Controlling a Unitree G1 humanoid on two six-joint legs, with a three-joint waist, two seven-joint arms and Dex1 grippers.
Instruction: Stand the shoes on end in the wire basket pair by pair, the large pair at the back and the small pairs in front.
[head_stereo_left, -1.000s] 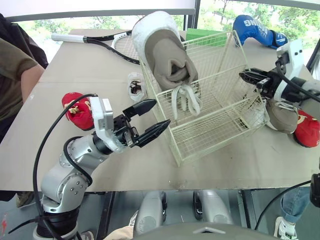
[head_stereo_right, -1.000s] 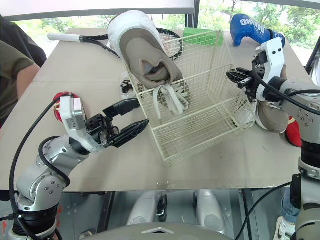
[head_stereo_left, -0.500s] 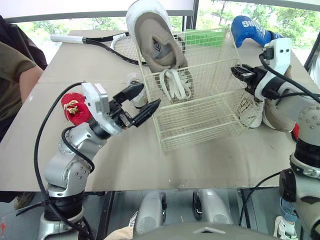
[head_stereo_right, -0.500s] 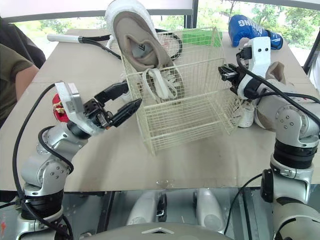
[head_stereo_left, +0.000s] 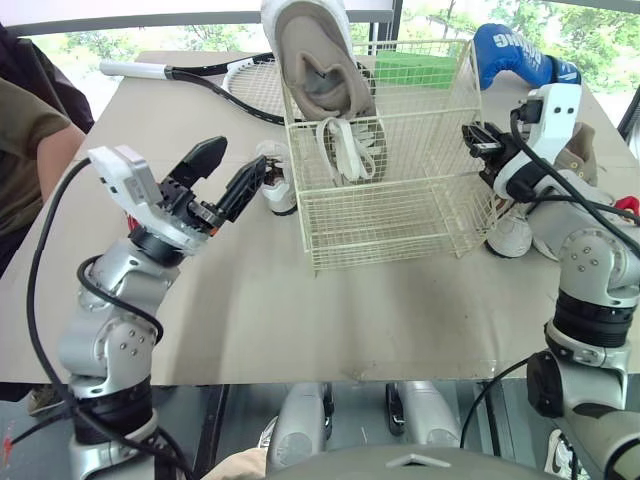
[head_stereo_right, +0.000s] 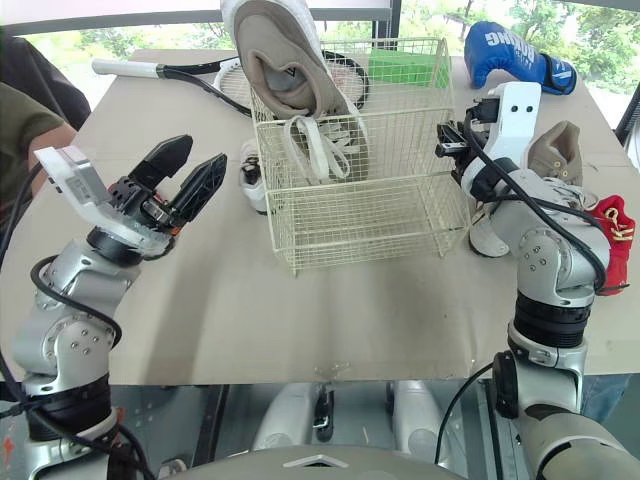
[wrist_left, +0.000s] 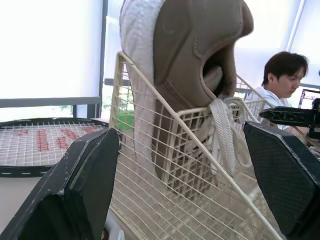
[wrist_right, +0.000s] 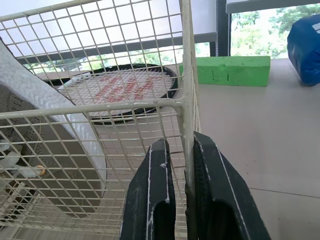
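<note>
While the right claw (head_stereo_left: 472, 140) is nearly closed, its two black fingers (wrist_right: 152, 200) pinch the upright corner wire on the right side of the wire basket (head_stereo_left: 390, 200). Only that wire sits between them. The left claw (head_stereo_left: 235, 160) hangs spread wide above the table (head_stereo_left: 300, 310), holding nothing and touching nothing. It is just to the left of the basket, and its tips are close to a small white shoe (head_stereo_left: 275, 180) that lies against the basket's left side.

The basket stands upright on its base. One large grey shoe (head_stereo_left: 315, 60) stands on end in its left part, toe down. The heel and opening rise well above the rim, the opening faces the robot, and the white laces hang down inside the wires. The rest of the basket is open.

The matching large shoe (head_stereo_left: 580, 150) lies outside to the right, behind the right arm. Another small white shoe (head_stereo_left: 510, 235) sits at the basket's right foot, and a red shoe (head_stereo_right: 608, 230) lies further right near the table edge.

Behind the basket lie a green block (head_stereo_left: 410, 68), a blue boxing glove (head_stereo_left: 515, 55) and a racket (head_stereo_left: 245, 85). Bare tabletop runs from the basket's front wall to the near edge. A person (head_stereo_left: 30, 150) sits at the table's left side.
</note>
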